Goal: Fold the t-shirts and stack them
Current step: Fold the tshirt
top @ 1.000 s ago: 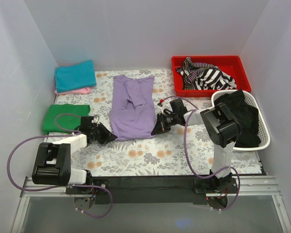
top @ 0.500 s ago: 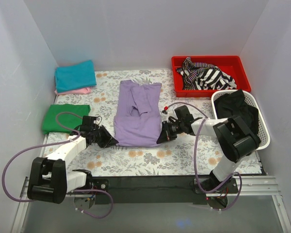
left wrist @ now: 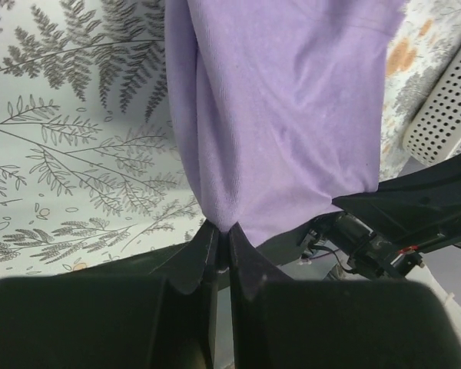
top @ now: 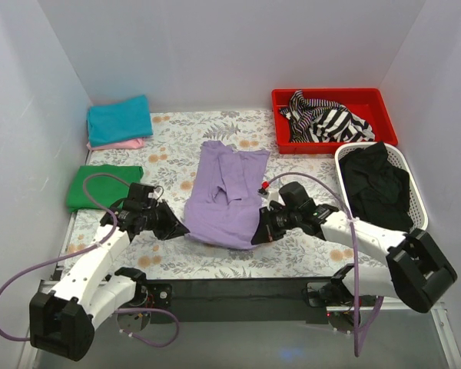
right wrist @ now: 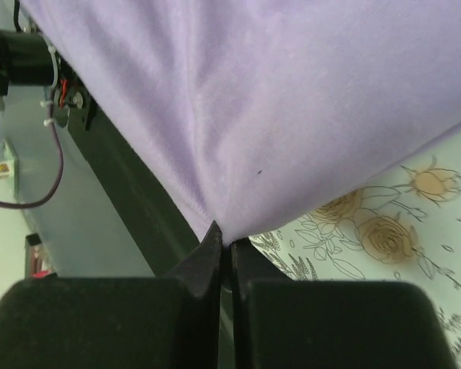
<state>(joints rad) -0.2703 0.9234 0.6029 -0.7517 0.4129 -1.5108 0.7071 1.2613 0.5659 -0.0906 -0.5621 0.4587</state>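
A lavender-purple t-shirt lies lengthwise on the floral table, its near hem lifted between both arms. My left gripper is shut on the hem's left corner; the cloth bunches into the tips. My right gripper is shut on the right corner, the purple fabric pinched at its tips. Folded t-shirts sit at the left: a teal one on top of a pink one, and a green one nearer.
A red tray at the back right holds striped black-and-white clothes. A white basket at the right holds dark clothes. White walls close in the left, back and right. The black mounting rail runs along the near edge.
Both grippers have pulled the purple t-shirt toward the near edge and a little rightwards, lifting its near hem higher. The shirt's top slid away from the back wall.
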